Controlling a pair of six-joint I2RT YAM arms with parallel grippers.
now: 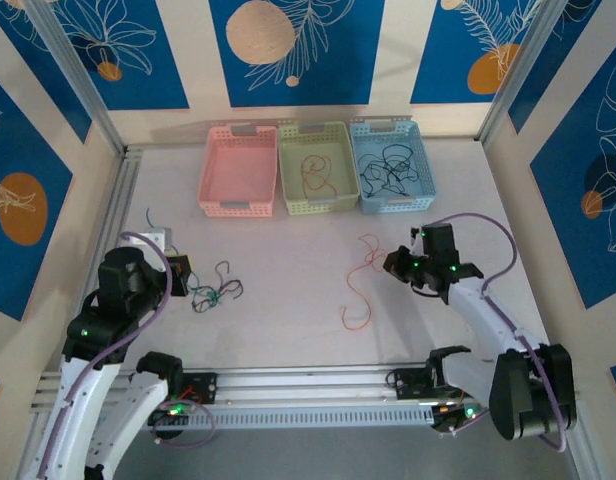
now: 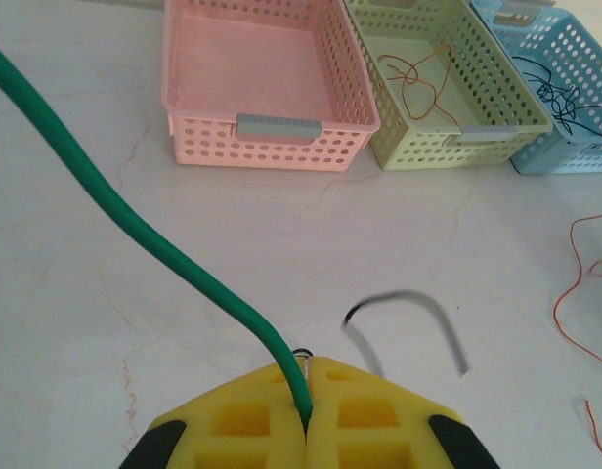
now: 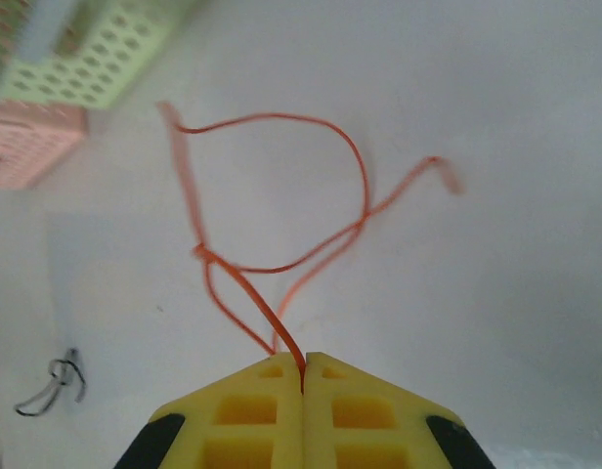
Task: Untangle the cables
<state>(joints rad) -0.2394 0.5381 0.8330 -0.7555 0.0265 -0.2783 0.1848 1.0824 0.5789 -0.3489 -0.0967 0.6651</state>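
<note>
**Inspector:** White marbled counter (image 1: 288, 250), three baskets along its far edge. Progress?

**Assessor:** Partial, in my judgement. One orange-red wire (image 1: 316, 172) lies in the green basket (image 1: 314, 207) and black wires (image 1: 393, 170) lie in the blue basket (image 1: 396, 205). I see no wire in the pink basket (image 1: 235, 207). A small green-and-black tangle (image 1: 213, 293) is left on the counter at near left. A loose orange-red cable (image 1: 356, 290) lies right of centre.

**Inspector:** Arm poses?

**Assessor:** Left arm is bent over the near-left counter. The left tool (image 2: 309, 376) is fully closed, pinching a green cable (image 2: 135, 225), with a blurred black cable (image 2: 418, 313) just ahead. Right arm reaches inward. The right tool (image 3: 303, 366) is closed on the loose orange-red cable.
</note>
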